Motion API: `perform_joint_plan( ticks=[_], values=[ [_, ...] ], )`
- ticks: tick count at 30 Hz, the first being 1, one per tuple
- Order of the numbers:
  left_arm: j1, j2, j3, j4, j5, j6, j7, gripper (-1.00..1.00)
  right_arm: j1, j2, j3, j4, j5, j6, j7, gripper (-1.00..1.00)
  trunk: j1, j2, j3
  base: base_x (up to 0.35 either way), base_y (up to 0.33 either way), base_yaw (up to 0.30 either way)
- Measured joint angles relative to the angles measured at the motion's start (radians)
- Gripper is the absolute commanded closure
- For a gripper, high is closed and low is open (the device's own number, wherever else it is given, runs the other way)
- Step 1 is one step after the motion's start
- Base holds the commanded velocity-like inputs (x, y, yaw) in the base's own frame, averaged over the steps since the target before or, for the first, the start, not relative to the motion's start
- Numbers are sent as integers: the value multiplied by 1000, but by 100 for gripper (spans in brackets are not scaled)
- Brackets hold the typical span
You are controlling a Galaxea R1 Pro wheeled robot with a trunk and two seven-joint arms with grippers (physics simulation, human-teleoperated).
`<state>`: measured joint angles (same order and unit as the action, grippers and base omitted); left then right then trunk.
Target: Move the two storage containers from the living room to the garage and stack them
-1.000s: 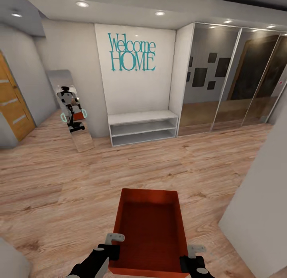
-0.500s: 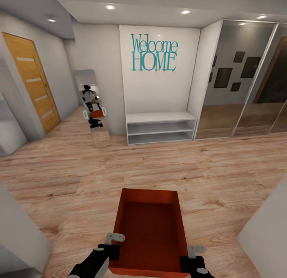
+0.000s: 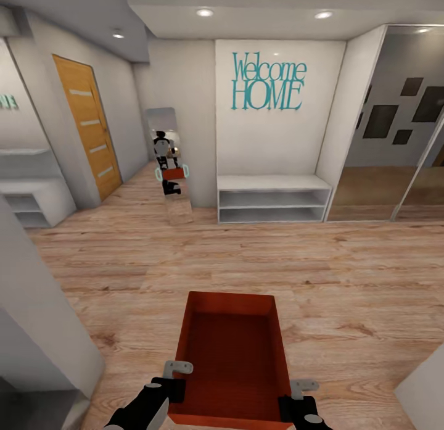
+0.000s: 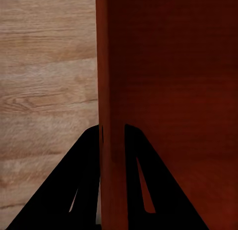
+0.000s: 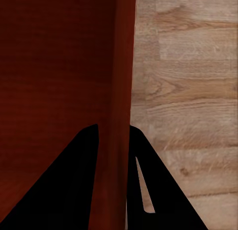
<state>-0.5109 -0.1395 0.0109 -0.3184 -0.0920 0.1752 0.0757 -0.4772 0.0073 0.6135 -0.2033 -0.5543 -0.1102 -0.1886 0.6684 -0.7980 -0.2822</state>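
Head view looks over a light wood-plank floor running through an entrance hall, with white walls closing it off toward twelve o'clock. At about one to three o'clock stands a mirrored wardrobe, its panels reflecting dark picture frames. On the wall at twelve o'clock is teal lettering reading "Welcome HOME", and under it a low white shelf bench with open tiers. A wooden door with pale horizontal bars sits at about ten o'clock, and another white shelf unit shows at nine o'clock. Between the door and the bench a standing mirror leans on the wall and reflects the robot carrying something orange-red.

Closest to the camera, at six o'clock, one orange-red storage container is held above the planks, open side up, long axis pointing away from the robot. The left gripper sits on its side wall at about seven o'clock, the right gripper on the opposite wall at about five o'clock.

Left wrist view shows the dark fingers pinching the thin container wall, one inside and one outside. Right wrist view shows the same pinch, with fingers straddling the other wall over the floor.
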Motion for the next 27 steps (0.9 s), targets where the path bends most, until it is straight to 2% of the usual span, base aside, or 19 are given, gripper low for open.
perform_joint_plan(
  ticks=[8,27],
  values=[
    [0,0,-1,0,1,0,0,100,0,0,1,0,-2,-1,1,100,0,0,0,62,0,11],
    [0,1,-2,1,2,0,-1,100,0,1,2,0,-2,0,-1,100,-1,0,0,315,0,0]
  ],
)
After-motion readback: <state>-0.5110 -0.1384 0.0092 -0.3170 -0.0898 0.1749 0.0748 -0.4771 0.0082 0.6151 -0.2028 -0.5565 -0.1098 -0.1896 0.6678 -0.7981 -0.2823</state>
